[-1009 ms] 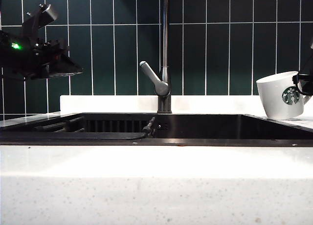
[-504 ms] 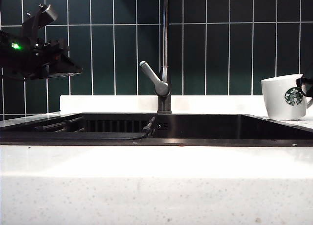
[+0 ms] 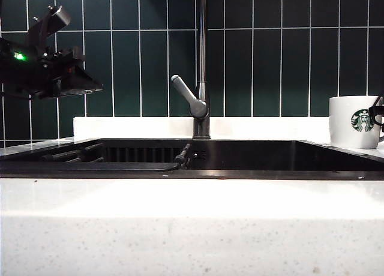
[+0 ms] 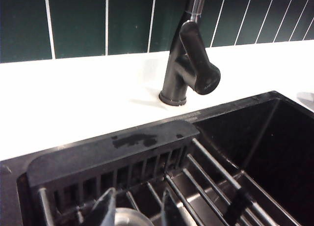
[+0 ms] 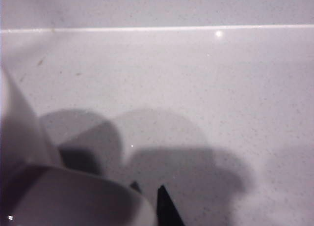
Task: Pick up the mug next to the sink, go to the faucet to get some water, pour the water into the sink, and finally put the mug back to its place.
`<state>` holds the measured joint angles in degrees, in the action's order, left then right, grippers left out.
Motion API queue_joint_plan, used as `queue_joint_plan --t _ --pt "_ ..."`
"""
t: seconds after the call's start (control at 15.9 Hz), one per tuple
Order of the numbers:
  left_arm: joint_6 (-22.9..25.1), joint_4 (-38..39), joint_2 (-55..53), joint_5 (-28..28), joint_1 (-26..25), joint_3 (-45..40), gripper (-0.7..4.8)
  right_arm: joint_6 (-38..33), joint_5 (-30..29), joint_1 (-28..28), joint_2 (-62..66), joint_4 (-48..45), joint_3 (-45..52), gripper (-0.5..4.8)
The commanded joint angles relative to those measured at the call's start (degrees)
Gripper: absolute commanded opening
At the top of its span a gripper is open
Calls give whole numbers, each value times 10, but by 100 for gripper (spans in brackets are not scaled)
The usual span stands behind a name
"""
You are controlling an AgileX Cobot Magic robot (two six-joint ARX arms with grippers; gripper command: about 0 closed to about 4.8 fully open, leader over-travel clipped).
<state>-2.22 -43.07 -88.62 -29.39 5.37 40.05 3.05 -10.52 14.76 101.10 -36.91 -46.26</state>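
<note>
The white mug (image 3: pixel 354 121) with the green logo stands upright on the white countertop, right of the black sink (image 3: pixel 192 173). My right gripper (image 3: pixel 378 115) is at the mug's handle side, at the view's right edge. In the right wrist view its tips (image 5: pixel 148 189) stand apart, with the mug's handle partly between them; it is open. The dark faucet (image 3: pixel 203 60) rises behind the middle of the sink. My left gripper (image 3: pixel 93 84) hovers above the sink's left end. It (image 4: pixel 137 209) is open with nothing held, and the faucet (image 4: pixel 189 64) is ahead of it.
A wire rack (image 4: pixel 211 177) lies inside the sink's left part, with a round metal piece (image 4: pixel 130 218) below the left fingers. A dark end of the rack's rod rests in the sink. Green tiles (image 3: pixel 270 48) back the counter. A wide white countertop (image 3: pixel 192 228) runs along the front.
The mug has gone from tilted to upright and shifted right onto the countertop. The right gripper has moved right with it. The left arm has kept still.
</note>
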Motion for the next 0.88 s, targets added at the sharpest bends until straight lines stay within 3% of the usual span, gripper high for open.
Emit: queue_joint_plan --t 0.06,0.44,0.69,0.88 --pt "0 -2 1 -4 1 3 118 8 5 0 -24 11 0 119" --pt "1 -3 1 -4 1 3 118 17 8 0 -54 26 -1 109" --pt "1 -3 1 -4 1 3 118 17 18 0 -54 26 -1 39" --pt "0 -3 1 -15 1 3 118 17 18 -2 -55 24 -1 20"
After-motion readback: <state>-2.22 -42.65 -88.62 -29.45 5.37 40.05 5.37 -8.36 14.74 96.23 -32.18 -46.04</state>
